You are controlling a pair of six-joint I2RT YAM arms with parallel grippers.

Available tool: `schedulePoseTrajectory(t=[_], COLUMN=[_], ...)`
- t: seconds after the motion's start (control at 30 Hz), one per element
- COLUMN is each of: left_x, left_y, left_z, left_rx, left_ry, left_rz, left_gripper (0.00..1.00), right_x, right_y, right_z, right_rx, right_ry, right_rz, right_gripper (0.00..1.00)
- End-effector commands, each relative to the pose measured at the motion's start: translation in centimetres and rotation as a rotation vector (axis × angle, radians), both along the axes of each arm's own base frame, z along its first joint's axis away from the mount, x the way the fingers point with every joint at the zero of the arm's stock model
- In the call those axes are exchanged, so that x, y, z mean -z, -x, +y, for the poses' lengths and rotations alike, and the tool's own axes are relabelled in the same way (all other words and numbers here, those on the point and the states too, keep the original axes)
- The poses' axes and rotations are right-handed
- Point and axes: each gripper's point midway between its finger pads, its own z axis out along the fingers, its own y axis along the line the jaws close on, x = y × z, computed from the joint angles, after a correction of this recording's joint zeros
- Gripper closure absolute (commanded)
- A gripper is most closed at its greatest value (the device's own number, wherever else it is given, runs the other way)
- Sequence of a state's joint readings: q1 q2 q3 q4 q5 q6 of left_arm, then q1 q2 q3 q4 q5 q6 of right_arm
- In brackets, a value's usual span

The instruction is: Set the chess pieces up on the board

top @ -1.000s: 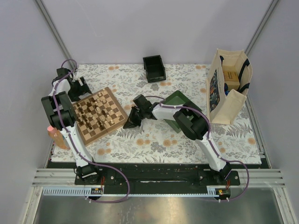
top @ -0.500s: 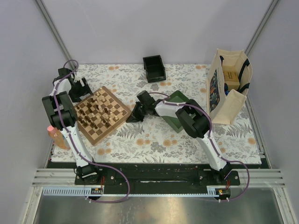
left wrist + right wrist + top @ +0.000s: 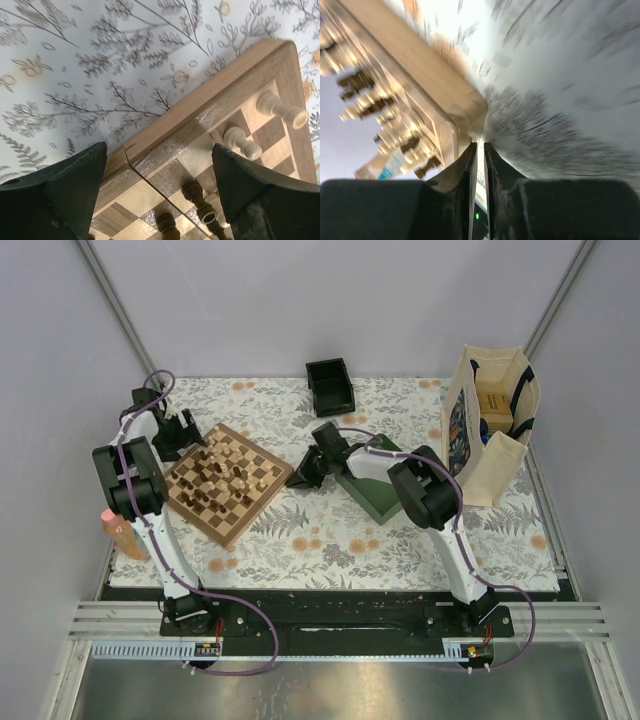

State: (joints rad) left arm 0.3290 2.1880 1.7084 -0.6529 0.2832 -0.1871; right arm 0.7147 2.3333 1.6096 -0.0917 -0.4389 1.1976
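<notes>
Your left gripper [image 3: 159,152] gapes over the board [image 3: 200,112] edge; the right gripper [image 3: 479,147] is clenched, empty. Chess pieces [image 3: 240,141] tip easily: pinch each at the waist.

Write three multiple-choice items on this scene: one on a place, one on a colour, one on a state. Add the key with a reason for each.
1. The black box sits on the table:
A. near its far edge
B. near its front edge
C. at its left corner

2. The square tray to the right of the board is:
A. red
B. green
C. yellow

3. The left pincer is:
A. open
B. shut on a chess piece
C. out of view

Key:
1 A, since the top view shows it close to the back wall.
2 B, since its uncovered side shows dark green.
3 A, since the left wrist view shows its jaws wide apart over the board's border.
</notes>
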Motion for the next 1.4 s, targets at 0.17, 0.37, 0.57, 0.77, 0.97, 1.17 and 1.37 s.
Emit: schedulePoseTrajectory(t=[0.17,0.37,0.57,0.77,0.97,1.17,1.37], left_x=[-0.3,-0.1,0.1,0.1,0.2,0.2,0.2], left_y=[2.8,3.1,4.2,4.5,4.4,4.6,5.1], left_z=[-7.1,-8.1,-9.5,-10.6,-12.7,-14.6,-15.8], left_rx=[0.057,0.053,0.075,0.088,0.129,0.159,0.169], left_ry=[0.172,0.2,0.215,0.221,0.229,0.232,0.236], left_rz=[0.074,0.065,0.064,0.053,0.051,0.052,0.052], left_gripper=[0.12,0.12,0.12,0.12,0.12,0.12,0.12], right_x=[-2.9,-2.8,-3.1,-2.6,-2.2,-1.4,-0.9], right_y=[-2.9,-2.5,-2.6,-2.0,-1.5,-0.3,0.6], right_z=[-2.9,-3.8,-6.0,-8.5,-11.3,-14.0,-16.4], right_rx=[0.081,0.063,0.06,0.051,0.066,0.074,0.07], right_ry=[0.038,0.063,0.133,0.213,0.259,0.308,0.355], right_rz=[-0.163,-0.167,-0.228,-0.257,-0.264,-0.26,-0.264], right_gripper=[0.79,0.79,0.78,0.78,0.78,0.78,0.78])
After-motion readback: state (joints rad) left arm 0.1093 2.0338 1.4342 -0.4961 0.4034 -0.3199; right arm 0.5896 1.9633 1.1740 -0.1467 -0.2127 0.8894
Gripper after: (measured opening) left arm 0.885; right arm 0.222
